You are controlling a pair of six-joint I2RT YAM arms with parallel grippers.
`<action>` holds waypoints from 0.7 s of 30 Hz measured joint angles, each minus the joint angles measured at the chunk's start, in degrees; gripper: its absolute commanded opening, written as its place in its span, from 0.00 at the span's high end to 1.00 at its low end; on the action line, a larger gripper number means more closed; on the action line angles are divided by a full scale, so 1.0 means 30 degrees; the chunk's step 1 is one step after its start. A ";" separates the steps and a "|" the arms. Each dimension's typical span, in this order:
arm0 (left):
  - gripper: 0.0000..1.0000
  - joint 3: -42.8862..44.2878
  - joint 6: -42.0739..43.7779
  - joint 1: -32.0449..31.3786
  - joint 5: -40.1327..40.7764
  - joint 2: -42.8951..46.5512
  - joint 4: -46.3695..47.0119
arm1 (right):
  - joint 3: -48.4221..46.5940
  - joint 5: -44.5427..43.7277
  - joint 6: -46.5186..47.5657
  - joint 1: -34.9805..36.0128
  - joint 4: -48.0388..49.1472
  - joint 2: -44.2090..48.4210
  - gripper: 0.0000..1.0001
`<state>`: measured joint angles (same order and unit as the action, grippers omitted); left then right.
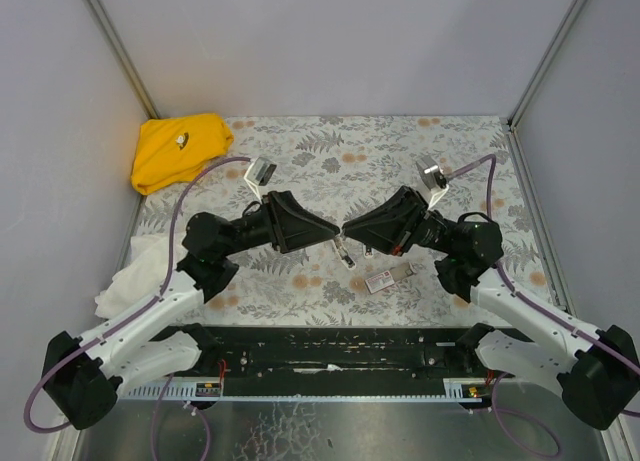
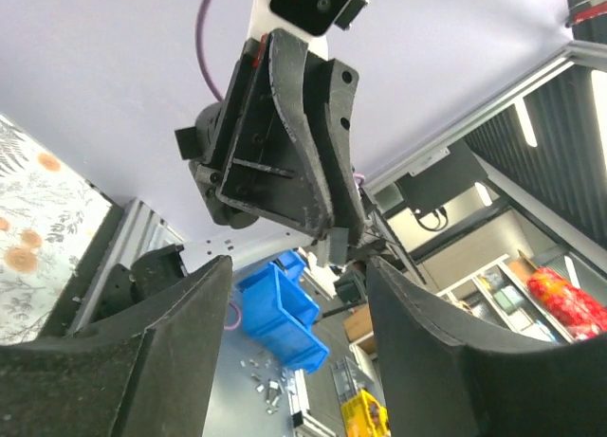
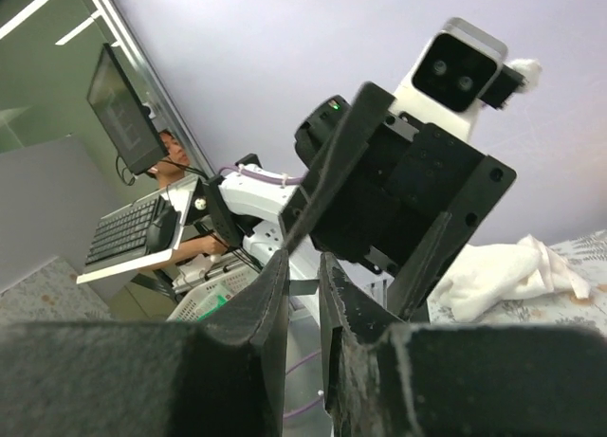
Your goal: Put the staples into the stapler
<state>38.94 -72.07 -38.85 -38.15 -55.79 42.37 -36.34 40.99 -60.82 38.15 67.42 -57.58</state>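
- Progress, top view: loading does not look done. The right gripper (image 1: 346, 234), a black angular plastic wedge, meets the left gripper (image 1: 334, 239) tip to tip above the fern-and-flower printed tablecloth (image 1: 300, 146).
- On the table below the right gripper's tips sits the tiny pale pink-and-white stapler with a dark part (image 1: 346, 256). It is too small to tell whether it is open, and neither gripper holds it.
- The small flat box with a red-and-white label (image 1: 386, 278) lies near the right gripper, on the side toward the arm bases. A small silvery strip of staples shows between the right gripper's tips, so I judge that the strip is fetched and sliding it in is left to do.
- Well apart from the right gripper lie a crumpled yellow cloth (image 1: 180, 151) and a soft white rag (image 1: 135, 276).
- Left wrist view: the left gripper's thick, curved, matte black fingers (image 2: 180, 361) stand wide apart with nothing between them. The right gripper faces them, its tips converging.
- Right wrist view: the right gripper's grainy black fingers (image 3: 256, 314) are drawn almost together, leaving a narrow slit. They pinch the small silvery strip, and the stapler cannot be made out here.
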 measured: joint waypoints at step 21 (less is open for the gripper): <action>0.00 0.8582 1.6007 0.3905 1.1307 0.1209 -2.1915 | -0.3155 -0.6266 1.3806 0.0073 -2.0954 -0.0758 0.81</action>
<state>64.69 -24.05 -27.14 -4.23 -52.16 -23.38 -45.80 22.20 -19.40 38.37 4.56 -59.86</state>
